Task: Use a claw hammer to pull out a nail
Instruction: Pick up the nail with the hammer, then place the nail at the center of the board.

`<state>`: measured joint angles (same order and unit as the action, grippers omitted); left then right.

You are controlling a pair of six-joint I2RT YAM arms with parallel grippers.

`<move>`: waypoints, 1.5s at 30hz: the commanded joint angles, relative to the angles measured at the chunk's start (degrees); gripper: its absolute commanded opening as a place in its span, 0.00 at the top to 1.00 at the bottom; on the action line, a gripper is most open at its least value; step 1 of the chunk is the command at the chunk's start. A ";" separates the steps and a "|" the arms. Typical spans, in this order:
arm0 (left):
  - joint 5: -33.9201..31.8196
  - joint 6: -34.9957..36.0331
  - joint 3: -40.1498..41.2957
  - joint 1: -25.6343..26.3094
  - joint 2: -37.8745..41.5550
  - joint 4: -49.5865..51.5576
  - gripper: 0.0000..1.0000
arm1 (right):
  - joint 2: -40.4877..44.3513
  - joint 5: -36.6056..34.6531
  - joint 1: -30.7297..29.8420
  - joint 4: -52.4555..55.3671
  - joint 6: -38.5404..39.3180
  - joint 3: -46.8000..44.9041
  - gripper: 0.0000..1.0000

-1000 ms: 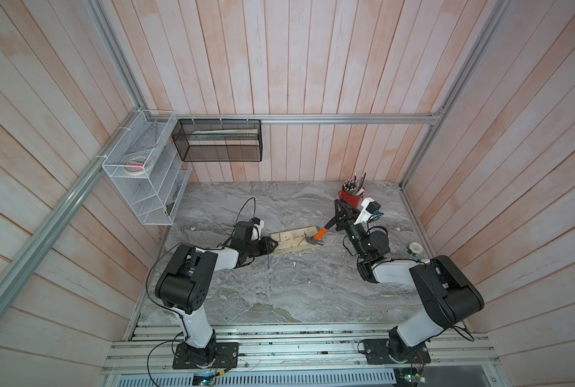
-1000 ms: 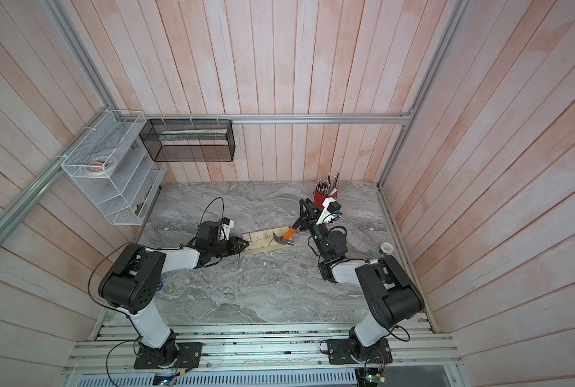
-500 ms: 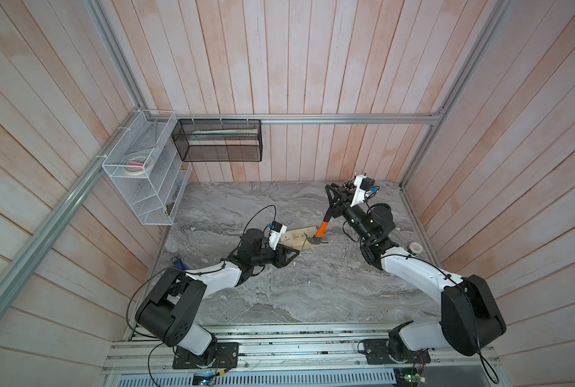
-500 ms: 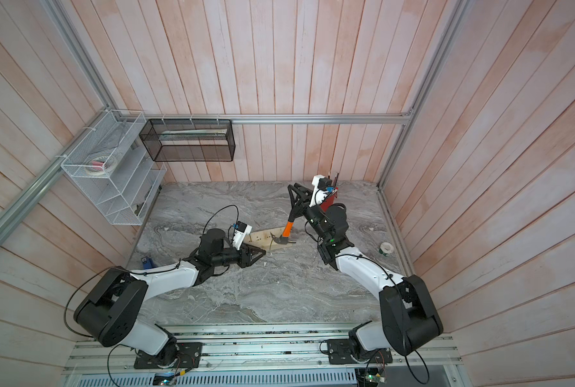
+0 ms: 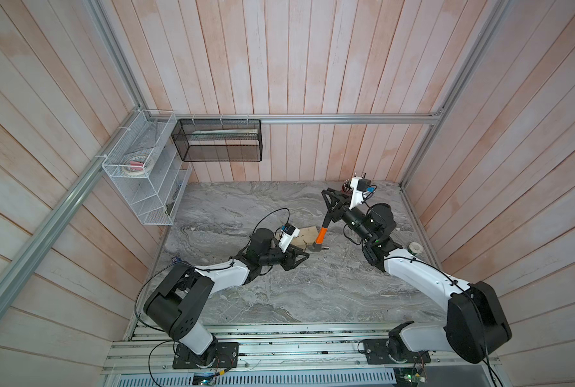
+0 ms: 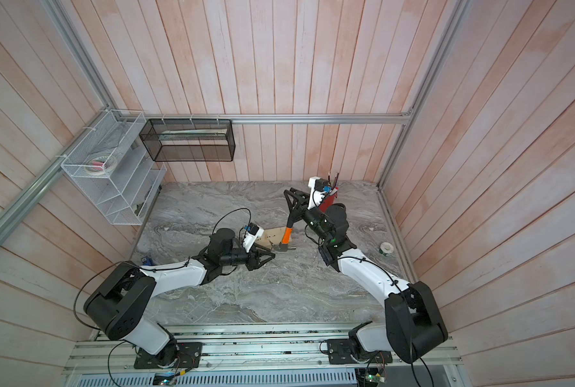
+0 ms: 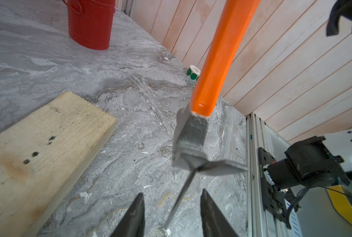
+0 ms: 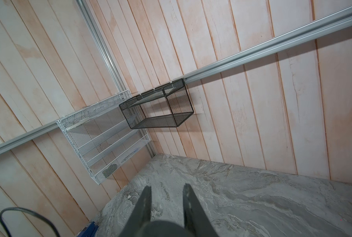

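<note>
Right hand [image 8: 167,186] clamps claw hammer [image 7: 220,61]; nail [image 7: 180,197] hangs past the board's [image 7: 37,147] edge, between left hand's [image 7: 172,192] parted fingers.

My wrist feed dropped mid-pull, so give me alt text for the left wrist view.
A nail hangs from the claw hammer, free of the wooden board, reaching down into the open left gripper. The board lies on the grey table with empty holes; a red bucket stands farther off.
</note>
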<state>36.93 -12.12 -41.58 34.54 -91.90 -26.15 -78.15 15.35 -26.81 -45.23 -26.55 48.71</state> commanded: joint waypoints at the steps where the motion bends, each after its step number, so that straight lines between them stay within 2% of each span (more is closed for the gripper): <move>1: 1.04 1.15 -1.49 0.16 -1.05 -0.93 0.67 | 1.96 1.27 -0.15 -2.52 -1.78 1.85 1.00; 4: 1.54 0.96 -0.89 0.20 -0.88 -2.16 0.83 | 1.45 0.92 -0.15 -2.00 -1.19 1.78 1.00; 9: 1.53 0.84 0.22 0.19 -0.22 -2.59 1.00 | 0.81 0.23 0.08 -1.17 0.09 1.65 1.00; 14: 1.65 1.13 1.13 0.09 1.14 -2.19 1.00 | 1.16 2.86 0.97 -0.09 3.96 1.06 1.00; 18: 3.96 1.41 0.89 -0.02 2.13 -1.19 1.00 | 0.90 7.93 0.91 1.06 10.18 0.73 1.00; 22: 7.92 1.39 1.72 -0.34 3.06 -2.23 1.00 | 0.96 8.12 1.02 2.83 14.41 0.51 1.00; 30: 12.54 2.79 3.81 -1.07 4.15 -3.08 1.00 | 0.72 14.34 2.46 5.10 16.91 1.59 1.00; 33: 11.83 0.26 5.21 -2.49 5.77 -3.33 1.00 | 0.81 10.65 2.15 3.42 16.29 1.06 1.00; 37: 5.78 -12.48 12.37 -9.89 9.11 -12.00 1.00 | -0.14 -1.12 -2.24 1.97 21.32 1.58 1.00; 40: -1.55 -18.63 12.75 -16.03 8.83 -4.56 1.00 | -3.01 -8.31 -5.56 -0.51 23.50 3.10 1.00; 45: -11.31 -17.68 8.42 -17.01 5.85 11.71 1.00 | -9.47 -15.81 -11.23 -5.13 27.89 6.75 1.00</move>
<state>32.88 -27.53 -30.76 17.37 -84.12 -24.03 -85.95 6.70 -36.07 -42.22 -2.22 51.37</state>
